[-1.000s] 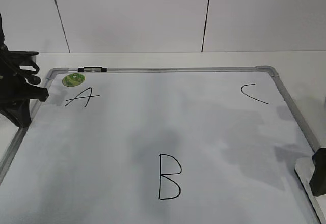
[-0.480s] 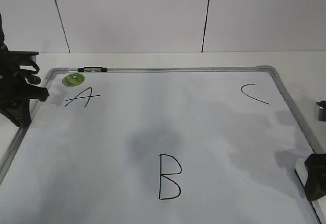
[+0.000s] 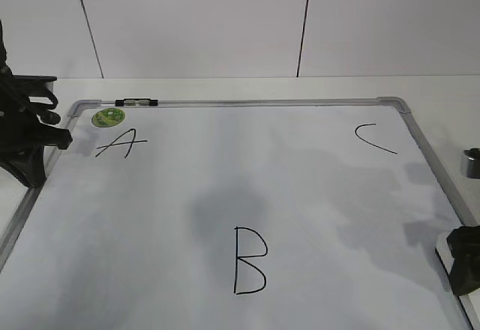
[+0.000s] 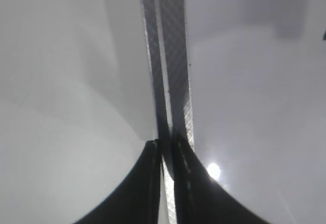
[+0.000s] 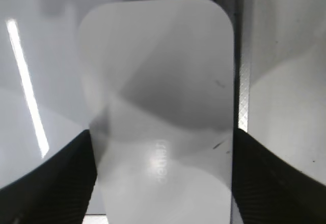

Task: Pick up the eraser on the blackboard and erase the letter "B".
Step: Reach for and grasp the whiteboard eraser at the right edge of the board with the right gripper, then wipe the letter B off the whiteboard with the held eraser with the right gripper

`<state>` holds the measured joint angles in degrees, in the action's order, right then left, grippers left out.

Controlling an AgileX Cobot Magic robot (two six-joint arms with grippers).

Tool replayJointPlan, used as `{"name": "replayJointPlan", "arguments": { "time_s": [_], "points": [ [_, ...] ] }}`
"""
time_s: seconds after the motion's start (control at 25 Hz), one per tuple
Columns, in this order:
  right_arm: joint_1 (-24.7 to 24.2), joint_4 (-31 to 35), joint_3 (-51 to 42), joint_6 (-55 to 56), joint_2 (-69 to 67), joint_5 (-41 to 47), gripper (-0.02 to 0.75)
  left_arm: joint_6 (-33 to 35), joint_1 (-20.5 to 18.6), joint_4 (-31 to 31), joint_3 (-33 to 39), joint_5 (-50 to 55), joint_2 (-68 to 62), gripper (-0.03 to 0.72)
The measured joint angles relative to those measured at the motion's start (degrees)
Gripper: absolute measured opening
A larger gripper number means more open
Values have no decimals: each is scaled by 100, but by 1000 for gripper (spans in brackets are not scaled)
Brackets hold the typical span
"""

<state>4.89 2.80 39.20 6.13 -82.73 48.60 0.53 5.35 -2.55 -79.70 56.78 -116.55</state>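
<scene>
at the blackboard's [image 3: 420, 146] right rim, the right end effector [image 5: 162, 183] straddles the eraser [image 5: 158, 96], grip uncertain.

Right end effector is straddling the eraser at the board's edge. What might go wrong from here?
1. The eraser lies right against the board frame; the right end effector finger beside it may catch the frame.
2. The glossy eraser could slip from a shallow grip.
3. Carried low toward the B, it may wipe other parts of the board.

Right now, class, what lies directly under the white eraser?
The eraser rests on the blackboard, beside its metal frame, between the right gripper fingers. The board surface under it and the eraser's base are hidden.
</scene>
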Motion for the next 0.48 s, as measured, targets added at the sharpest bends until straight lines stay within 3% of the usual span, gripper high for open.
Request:
{"name": "replayJointPlan", "arguments": {
  "time_s": [0.48],
  "points": [
    [0,0,8,0,0,0,564,0,0,0,0,0,0,25]
  ]
}}
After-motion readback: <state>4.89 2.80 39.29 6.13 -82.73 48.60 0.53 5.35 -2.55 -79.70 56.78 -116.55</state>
